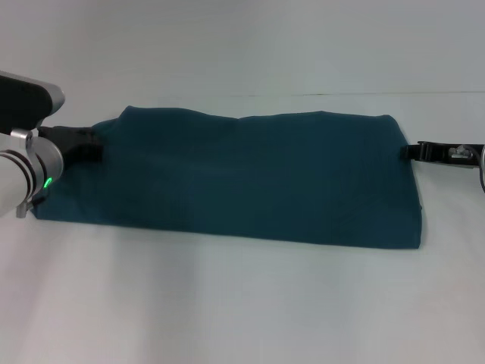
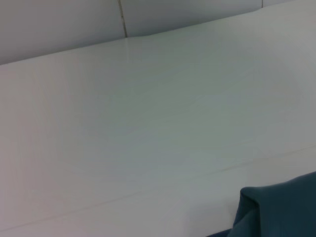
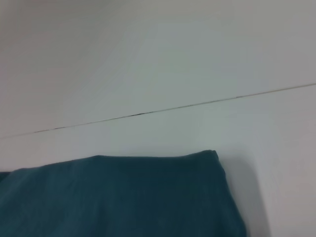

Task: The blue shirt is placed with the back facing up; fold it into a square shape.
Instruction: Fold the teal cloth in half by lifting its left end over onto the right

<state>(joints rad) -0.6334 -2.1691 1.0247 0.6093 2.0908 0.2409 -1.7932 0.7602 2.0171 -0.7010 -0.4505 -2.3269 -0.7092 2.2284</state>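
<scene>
At the far left of the head view, the left gripper reaches in low from its silver wrist with a green light, its dark tip touching the left end of the blue shirt; whether its jaws are apart or clamped on the cloth cannot be told, since the tip merges with the dark fabric. The left wrist view shows only a rumpled corner of the blue shirt against the pale tabletop. The shirt lies flat on the white tabletop as a long band, already folded, running across the middle of the scene, its far edge slightly wavy and its near edge straight. At the shirt's right end, the right gripper comes in level from the right, its black tip meeting the upper right corner of the cloth; its jaws' state cannot be told either. The right wrist view shows that squared corner of the shirt lying flat.
</scene>
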